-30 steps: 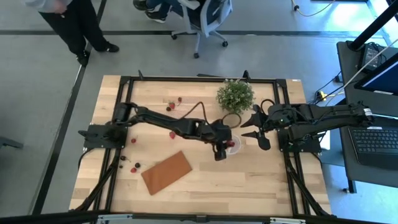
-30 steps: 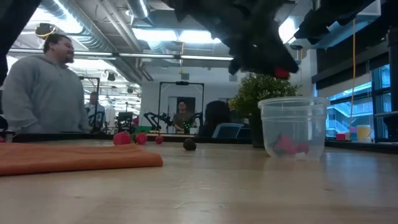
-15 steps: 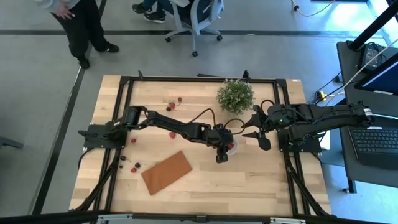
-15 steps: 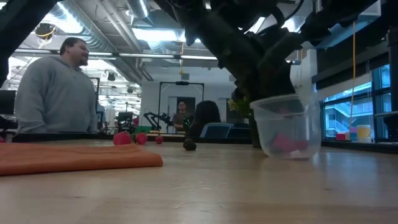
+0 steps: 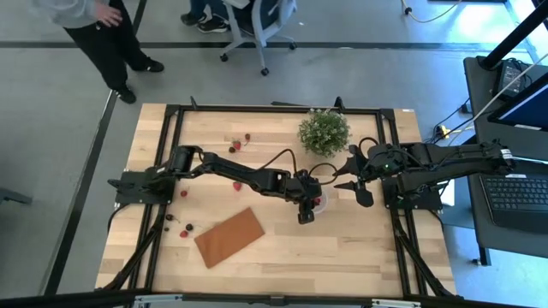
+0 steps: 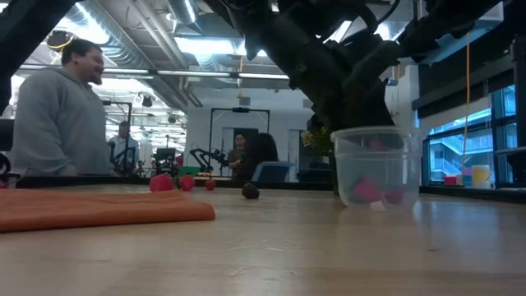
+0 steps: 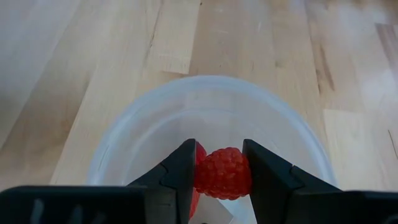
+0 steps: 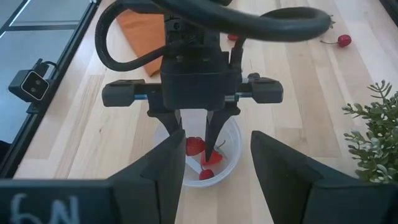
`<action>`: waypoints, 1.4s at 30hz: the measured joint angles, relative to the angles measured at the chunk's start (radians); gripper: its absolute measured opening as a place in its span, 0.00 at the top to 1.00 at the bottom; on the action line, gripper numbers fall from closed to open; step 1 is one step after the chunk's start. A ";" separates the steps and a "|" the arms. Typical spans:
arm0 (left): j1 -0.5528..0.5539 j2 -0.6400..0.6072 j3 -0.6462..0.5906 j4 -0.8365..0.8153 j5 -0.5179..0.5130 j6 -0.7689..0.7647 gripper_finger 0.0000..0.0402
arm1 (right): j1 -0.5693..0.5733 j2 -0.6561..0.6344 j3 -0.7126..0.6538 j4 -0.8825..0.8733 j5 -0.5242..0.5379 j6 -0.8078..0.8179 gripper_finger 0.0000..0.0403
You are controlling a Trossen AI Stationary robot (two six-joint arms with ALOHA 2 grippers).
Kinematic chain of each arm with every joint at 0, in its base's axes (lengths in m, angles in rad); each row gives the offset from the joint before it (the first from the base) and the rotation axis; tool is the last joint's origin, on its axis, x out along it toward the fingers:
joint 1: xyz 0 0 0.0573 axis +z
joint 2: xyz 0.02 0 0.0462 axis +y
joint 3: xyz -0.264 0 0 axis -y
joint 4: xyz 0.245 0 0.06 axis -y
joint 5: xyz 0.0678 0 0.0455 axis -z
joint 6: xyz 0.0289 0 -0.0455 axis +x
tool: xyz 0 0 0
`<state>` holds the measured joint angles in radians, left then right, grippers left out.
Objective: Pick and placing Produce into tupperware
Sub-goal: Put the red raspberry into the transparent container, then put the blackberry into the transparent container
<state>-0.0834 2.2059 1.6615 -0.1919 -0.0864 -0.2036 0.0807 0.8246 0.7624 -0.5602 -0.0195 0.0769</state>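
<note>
A bumpy red raspberry is pinched in the left claw inside the round translucent plastic cup on the pale wooden tabletop. Smooth red pieces, probably strawberries, lie inside. The right claw is held open nearby.

Arms: two, one tool each: left tool, right tool. 
Tupperware: one. 
Produce: one raspberry pinched in left tool. At least two red pieces lying inside tupperware, exact count hard to tell. Loose pieces on desk: roughly seven, couple of them dark. 
Potted plant: one. 
Brown cloth: one. 
People in low view: four, nearest person, a seated one plus two far back.
</note>
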 joint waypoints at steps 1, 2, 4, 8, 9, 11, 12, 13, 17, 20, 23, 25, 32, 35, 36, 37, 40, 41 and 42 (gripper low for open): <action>0.000 0.000 0.000 0.000 0.000 0.002 0.71 | 0.000 0.000 0.000 0.000 0.000 0.000 0.54; 0.000 0.000 0.000 -0.001 0.000 0.002 0.71 | 0.000 0.000 0.000 0.000 0.000 0.000 0.54; 0.000 0.000 0.000 -0.001 0.000 0.003 0.71 | 0.000 0.000 0.000 0.000 0.000 0.000 0.54; 0.000 -0.003 0.000 -0.005 0.000 0.003 0.64 | 0.000 0.000 0.000 0.000 0.000 0.000 0.54; 0.001 -0.006 0.000 -0.004 0.000 0.003 0.61 | 0.000 0.000 0.000 0.000 0.000 0.000 0.54; 0.003 -0.008 0.005 -0.007 -0.001 0.003 0.55 | 0.000 0.000 0.000 0.000 0.000 0.000 0.54; 0.003 -0.008 0.012 -0.014 -0.001 0.004 0.53 | 0.000 0.000 0.000 0.000 0.000 0.000 0.54; 0.003 -0.008 0.021 -0.023 -0.001 0.004 0.50 | 0.000 0.000 0.000 0.000 0.000 0.000 0.54; 0.005 -0.008 0.090 -0.093 -0.001 0.013 0.45 | 0.000 0.000 0.000 0.000 0.000 0.001 0.54; 0.008 -0.023 0.158 -0.210 -0.001 0.041 0.44 | 0.000 0.000 0.000 0.000 0.000 0.024 0.54; 0.014 -0.080 0.197 -0.274 -0.029 0.057 0.44 | 0.000 0.000 0.000 0.001 0.000 0.027 0.54; 0.021 -0.131 0.202 -0.277 -0.061 0.058 0.44 | 0.000 0.000 0.000 0.001 0.000 0.030 0.54; 0.026 -0.351 0.201 -0.386 -0.174 0.079 0.44 | 0.001 0.000 0.000 0.021 0.000 0.023 0.54; 0.013 -0.434 0.200 -0.465 -0.220 0.081 0.44 | 0.001 0.000 0.000 0.037 0.000 0.024 0.54; 0.009 -0.461 0.200 -0.492 -0.236 0.081 0.44 | 0.001 0.000 0.000 0.044 0.000 0.024 0.54; 0.004 -0.484 0.200 -0.529 -0.258 0.080 0.44 | 0.001 0.000 0.000 0.054 0.000 0.024 0.54; -0.016 -0.546 0.200 -0.632 -0.328 0.063 0.44 | 0.001 0.000 0.000 0.099 0.000 0.024 0.54; -0.021 -0.559 0.200 -0.658 -0.348 0.052 0.44 | 0.001 0.000 0.000 0.119 0.000 0.021 0.54; -0.027 -0.571 0.200 -0.682 -0.367 0.042 0.44 | 0.001 0.000 0.000 0.142 0.000 0.017 0.54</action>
<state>-0.1102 1.6348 1.8618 -0.8739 -0.4533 -0.1615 0.0814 0.8249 0.7625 -0.4185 -0.0196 0.0942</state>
